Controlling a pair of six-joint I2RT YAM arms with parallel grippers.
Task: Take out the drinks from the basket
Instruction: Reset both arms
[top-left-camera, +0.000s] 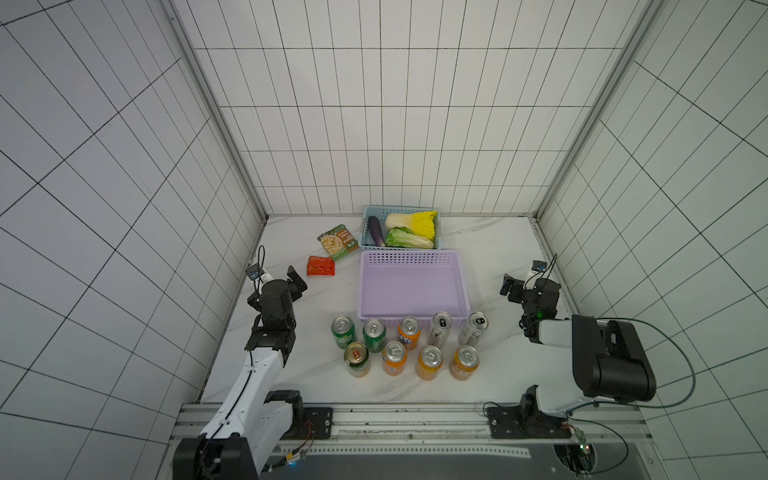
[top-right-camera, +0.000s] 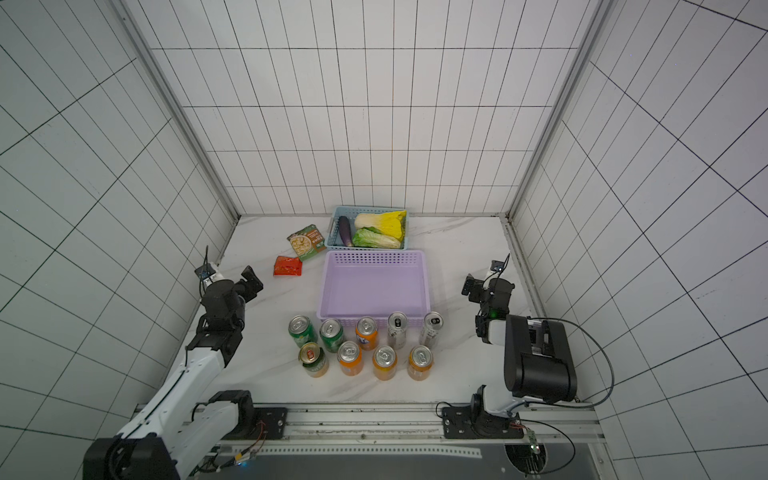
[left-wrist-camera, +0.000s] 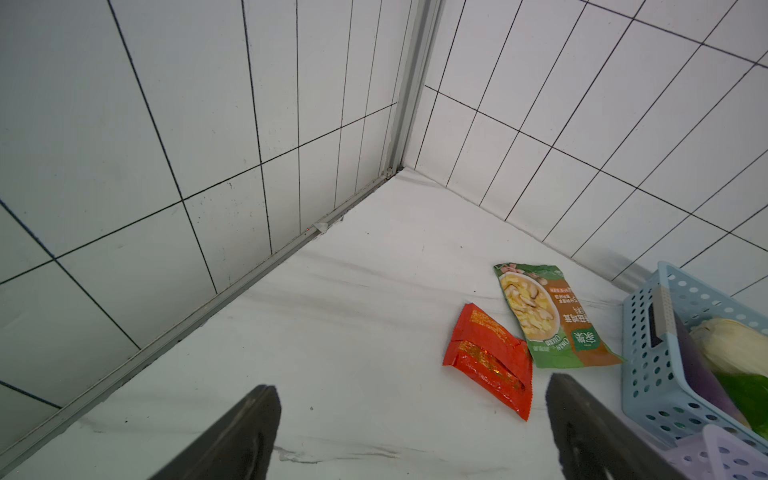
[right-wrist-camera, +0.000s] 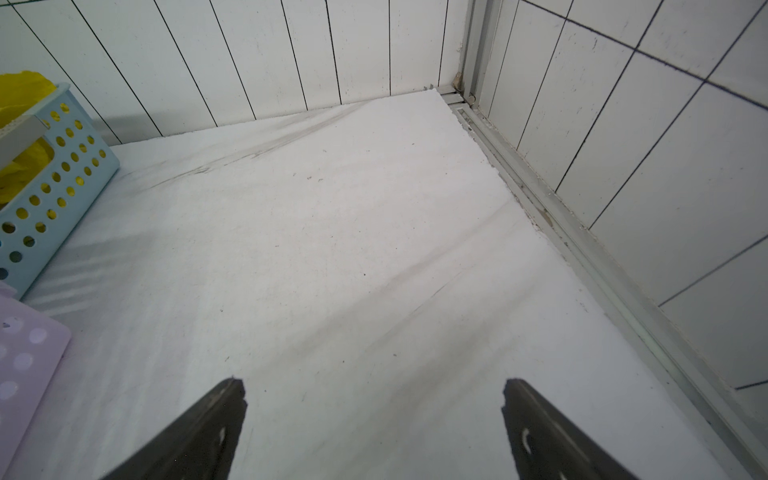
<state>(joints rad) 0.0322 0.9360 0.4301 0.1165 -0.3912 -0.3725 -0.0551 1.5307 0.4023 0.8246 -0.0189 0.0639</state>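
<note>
**Nine cans on the table, both pincers released**

The drinks (top-left-camera: 409, 331) stand upright in two rows on the table (top-left-camera: 494, 266), just before the near wall of the lilac basket (top-left-camera: 409, 257). The left gripper (left-wrist-camera: 411, 386) hangs spread wide near a red packet (left-wrist-camera: 490, 361), gripping nothing. The right gripper (right-wrist-camera: 374, 382), equally wide, holds nothing, well apart from the basket.

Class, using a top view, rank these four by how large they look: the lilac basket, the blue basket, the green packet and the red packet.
Largest to smallest:
1. lilac basket
2. blue basket
3. green packet
4. red packet
The gaps look clear, so nearness to the camera should not change the order.
</note>
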